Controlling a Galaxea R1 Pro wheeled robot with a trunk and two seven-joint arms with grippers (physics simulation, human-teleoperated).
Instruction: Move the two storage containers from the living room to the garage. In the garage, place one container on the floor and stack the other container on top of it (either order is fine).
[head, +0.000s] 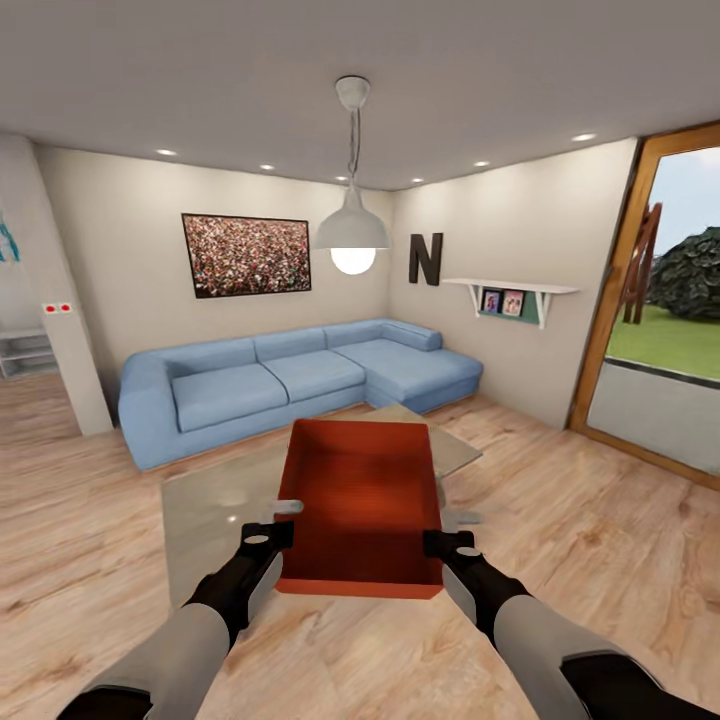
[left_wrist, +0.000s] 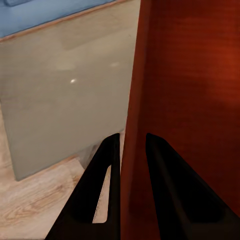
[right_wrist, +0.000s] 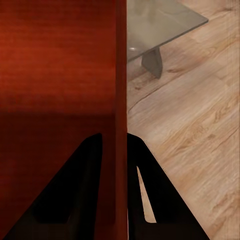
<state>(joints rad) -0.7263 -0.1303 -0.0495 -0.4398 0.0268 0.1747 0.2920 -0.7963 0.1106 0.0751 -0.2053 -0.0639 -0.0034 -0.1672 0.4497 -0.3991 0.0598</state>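
- The storage container (head: 362, 505), held between the left gripper (head: 268, 538) and right gripper (head: 448, 545), hides most of the glass coffee table (head: 205, 505) beyond it.
- In each wrist view the container (left_wrist: 190, 100) (right_wrist: 55, 75) runs off the picture's edges, so its full outline cannot be seen.
- The shelf pictures (head: 502, 301), far beyond the right gripper, are too small to read.

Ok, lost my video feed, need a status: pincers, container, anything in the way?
Left pincer and right pincer each shut on a side wall of the storage container. Container lifted, empty. Glass coffee table and blue sofa ahead.
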